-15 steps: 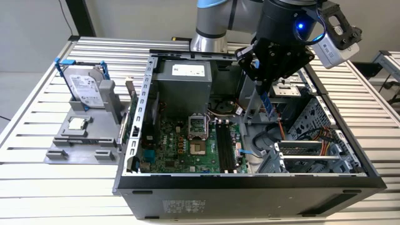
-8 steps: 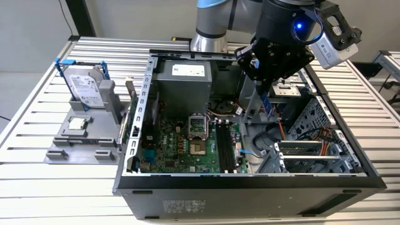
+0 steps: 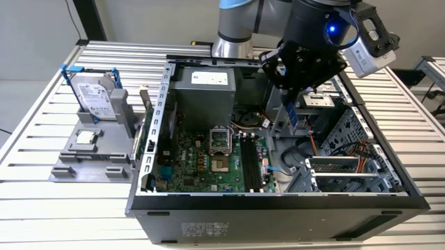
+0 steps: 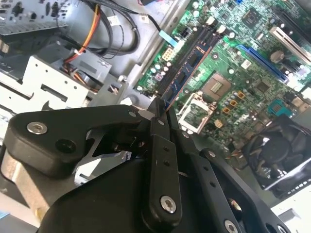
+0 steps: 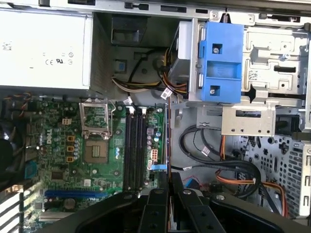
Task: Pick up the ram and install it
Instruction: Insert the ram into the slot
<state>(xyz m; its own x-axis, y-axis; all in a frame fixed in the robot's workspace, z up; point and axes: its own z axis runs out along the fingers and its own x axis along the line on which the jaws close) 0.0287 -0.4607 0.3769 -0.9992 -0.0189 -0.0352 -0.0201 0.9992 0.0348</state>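
Closure is seen at the black, link-armed metal gripper [image 4: 159,109]. Its fingertips are pressed against both faces of the ram [image 4: 189,68], a long, narrow dark blue-green circuit-board stick with a row of black chips, and no gap is left beyond the board's thickness. The ram is clamped at one end, and the rest of it is pointed away from the gripper.

In the exterior view it is hung nearly upright below the gripper. In the first wrist view it is seen edge-on as a thin line alongside the black memory slots [image 5: 135,145], on their side away from the square silver processor socket [image 5: 97,153]. It is held apart from the slots and is seated in none of them.

Slots and socket are carried on the green motherboard [image 5: 58,160]. Beyond one end of the slots a grey metal power supply box [image 5: 39,48] is mounted, all inside the open dark grey computer case [image 3: 278,208]. Farthest from the slots, outside the case at the exterior view's left, a silver hard drive with a blue bracket [image 3: 96,96] is stood upright on a grey plastic stand [image 3: 90,156].
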